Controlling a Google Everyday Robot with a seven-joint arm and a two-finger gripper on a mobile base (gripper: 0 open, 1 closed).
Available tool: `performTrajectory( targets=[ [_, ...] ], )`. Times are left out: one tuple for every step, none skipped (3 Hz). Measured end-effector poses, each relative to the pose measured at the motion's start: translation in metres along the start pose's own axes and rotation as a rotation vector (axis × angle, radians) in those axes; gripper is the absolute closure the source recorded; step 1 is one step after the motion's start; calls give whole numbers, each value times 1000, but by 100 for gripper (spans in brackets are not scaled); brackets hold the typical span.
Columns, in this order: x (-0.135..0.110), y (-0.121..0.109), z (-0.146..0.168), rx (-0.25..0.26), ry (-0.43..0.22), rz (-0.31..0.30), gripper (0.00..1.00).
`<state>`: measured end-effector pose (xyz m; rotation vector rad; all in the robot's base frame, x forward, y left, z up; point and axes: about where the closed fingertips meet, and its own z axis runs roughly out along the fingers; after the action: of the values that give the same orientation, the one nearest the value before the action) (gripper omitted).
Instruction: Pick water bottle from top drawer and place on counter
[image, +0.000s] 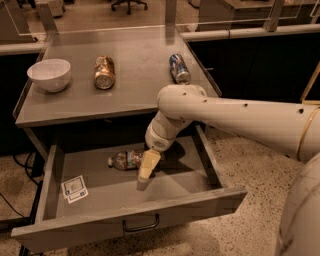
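The water bottle (125, 160) lay on its side on the floor of the top drawer (200, 202), toward the back and a little left of the middle, with its length running left to right and its label band facing up. Its right end was hidden behind the hand (144, 179), which hung down into the drawer just in front of that end, its pale yellowish tip pointing at the drawer floor. Whether the hand touched the bottle could not be told, since it was seen from one side only; it stood wide open.

The drawer was pulled well out from under the counter (140, 92). A small white card (74, 188) with square markings lay flat in its front left corner, well apart from the bottle, and the black pull handle (141, 225) hung at the middle of the drawer front.

The white arm (240, 117) came in from the right, bent at a rounded joint just over the counter's front right edge, and turned down into the drawer.

On the counter, a white bowl (49, 74) stood upright at the left, a gold can (104, 72) lay on its side near the middle, and a blue-silver can (179, 68) lay on its side toward the right rim. All three were apart from one another. Speckled floor (250, 165) showed to the right of the drawer.
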<state>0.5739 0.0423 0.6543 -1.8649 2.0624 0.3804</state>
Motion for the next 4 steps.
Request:
performTrajectory(
  targets=[
    [0,-1,5,-7,-6,0,0],
    [1,1,11,-17,-8,5,0],
    [3,4,20,-32,-3,13,0],
    [10,10,39,-67,-3,31,0]
  ],
)
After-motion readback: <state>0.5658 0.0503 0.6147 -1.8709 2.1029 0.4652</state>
